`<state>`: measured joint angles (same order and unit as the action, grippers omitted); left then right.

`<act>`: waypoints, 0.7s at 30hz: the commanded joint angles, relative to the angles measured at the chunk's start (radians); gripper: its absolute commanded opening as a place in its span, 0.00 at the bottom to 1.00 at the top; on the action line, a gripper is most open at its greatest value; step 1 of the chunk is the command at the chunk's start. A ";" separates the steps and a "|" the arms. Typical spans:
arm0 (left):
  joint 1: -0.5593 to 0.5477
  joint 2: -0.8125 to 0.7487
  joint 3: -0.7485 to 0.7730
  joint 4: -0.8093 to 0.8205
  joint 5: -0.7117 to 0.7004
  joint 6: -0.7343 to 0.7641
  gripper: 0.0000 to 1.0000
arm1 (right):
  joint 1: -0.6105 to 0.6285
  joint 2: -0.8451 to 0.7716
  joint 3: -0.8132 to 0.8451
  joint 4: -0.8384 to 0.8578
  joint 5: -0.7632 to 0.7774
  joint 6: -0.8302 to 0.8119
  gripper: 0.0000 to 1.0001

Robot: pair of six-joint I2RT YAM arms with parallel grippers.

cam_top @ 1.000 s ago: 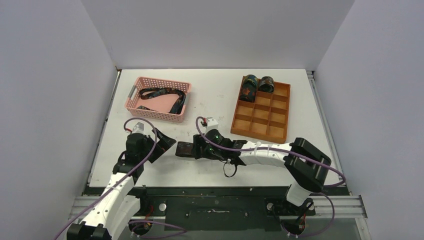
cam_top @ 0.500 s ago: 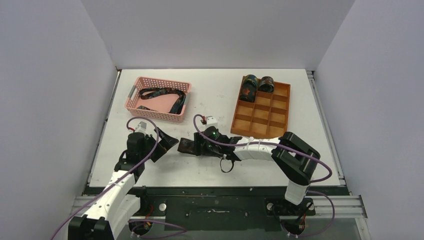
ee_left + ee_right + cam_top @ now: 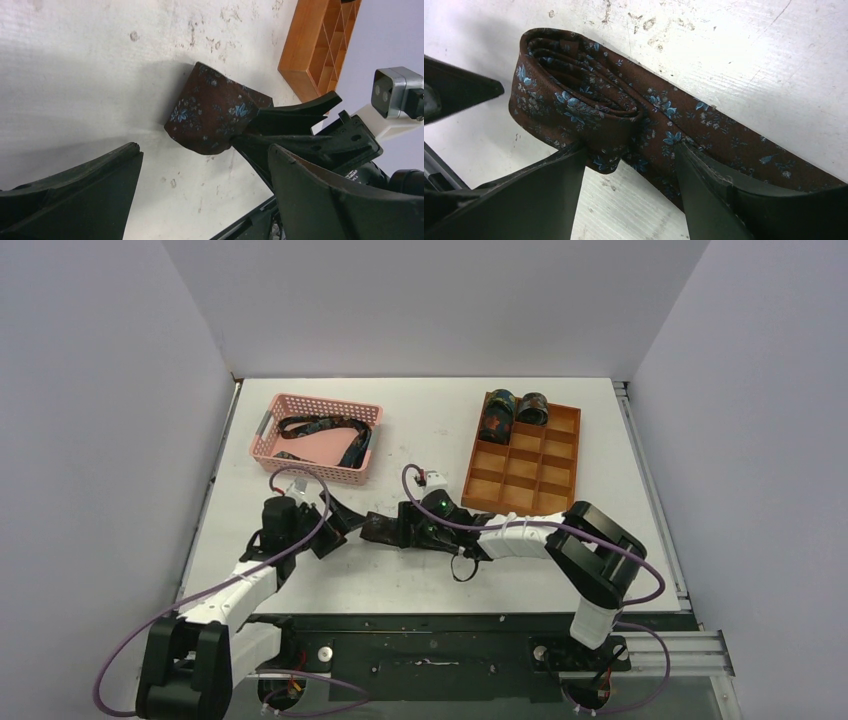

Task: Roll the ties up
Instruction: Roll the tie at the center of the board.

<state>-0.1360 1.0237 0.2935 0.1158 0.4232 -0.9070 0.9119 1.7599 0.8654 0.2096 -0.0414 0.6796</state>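
A brown tie with small blue flowers lies partly rolled near the table's front; its roll [image 3: 376,530] shows up close in the right wrist view [image 3: 574,95], with the flat tail [image 3: 744,145] running right. My right gripper [image 3: 394,531] [image 3: 629,152] is partly open at the near end of the roll, a fingertip on each side. My left gripper [image 3: 336,523] [image 3: 204,150] is wide open and empty, just left of the roll [image 3: 212,112]. Another tie [image 3: 325,430] lies loose in the pink basket [image 3: 268,445]. Three rolled ties [image 3: 497,415] [image 3: 533,407] sit in the wooden tray's back compartments.
The wooden divided tray [image 3: 520,502] stands at the right, its edge close behind my right wrist. The pink basket is just behind my left arm. Purple cables loop over both arms. The table's front edge and black rail [image 3: 430,620] are close by.
My left gripper has moved right, close up to the roll. My right gripper has shifted slightly back and right.
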 commanded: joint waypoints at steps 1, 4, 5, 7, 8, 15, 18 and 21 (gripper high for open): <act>-0.001 0.039 0.136 -0.035 -0.005 0.119 0.95 | -0.014 -0.057 -0.023 0.010 -0.035 0.003 0.68; -0.004 0.063 0.195 -0.113 -0.008 0.212 0.94 | -0.014 -0.084 -0.016 0.008 -0.042 0.009 0.70; -0.004 0.070 0.203 -0.114 0.004 0.237 0.94 | -0.015 -0.091 -0.010 0.004 -0.046 0.010 0.71; -0.004 0.081 0.215 -0.110 0.043 0.283 0.93 | -0.018 -0.100 -0.001 0.004 -0.060 0.018 0.71; -0.006 0.089 0.221 -0.098 0.072 0.303 0.93 | -0.021 -0.103 0.003 0.006 -0.069 0.023 0.71; -0.012 0.209 0.278 -0.114 0.150 0.428 0.93 | -0.052 -0.145 -0.030 0.040 -0.126 0.078 0.72; -0.029 0.248 0.281 -0.092 0.167 0.430 0.94 | -0.064 -0.185 -0.063 0.052 -0.130 0.082 0.72; -0.075 0.275 0.299 -0.100 0.133 0.467 0.97 | -0.083 -0.222 -0.104 0.061 -0.139 0.083 0.72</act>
<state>-0.1654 1.2739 0.5358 0.0025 0.5404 -0.5163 0.8494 1.6154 0.7948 0.2111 -0.1600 0.7494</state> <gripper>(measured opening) 0.958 0.718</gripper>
